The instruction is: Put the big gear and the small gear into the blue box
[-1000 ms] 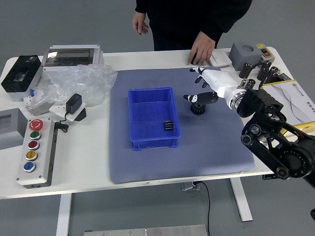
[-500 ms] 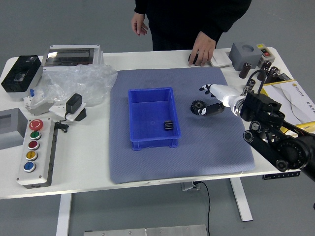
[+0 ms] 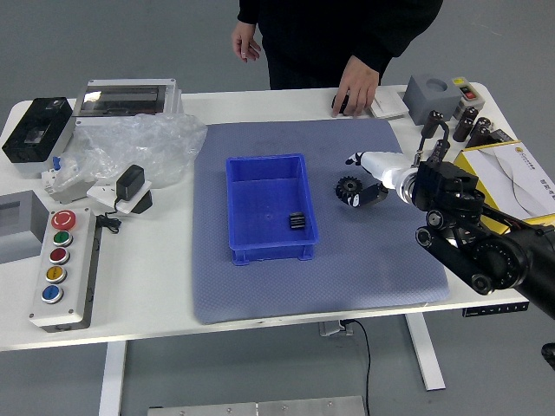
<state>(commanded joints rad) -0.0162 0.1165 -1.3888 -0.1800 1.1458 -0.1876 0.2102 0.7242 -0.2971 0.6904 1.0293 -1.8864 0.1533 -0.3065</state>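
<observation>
Your right hand (image 3: 401, 178) is open, right by the big gear (image 3: 349, 187) on the mat (image 3: 260, 299). The small gear (image 3: 297, 220) is in the blue box (image 3: 273, 253). A person's hand (image 3: 356, 84) rests on the table (image 3: 156, 316); the other hand (image 3: 246, 41) hangs down.

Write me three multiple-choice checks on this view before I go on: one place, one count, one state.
1. Where is the big gear?
A) In the blue box
B) On the mat, beside the box
C) On the button panel

2. How many round buttons does that panel have?
A) Three
B) Seven
C) Five

3. How does the blue box stand?
A) Upright, open on top
B) Upside down
C) Covered by a lid

1 B: it lies between the box and the right hand.
2 C: two reds, a green, a yellow and a blue.
3 A: its floor shows, with the small gear inside.
</observation>
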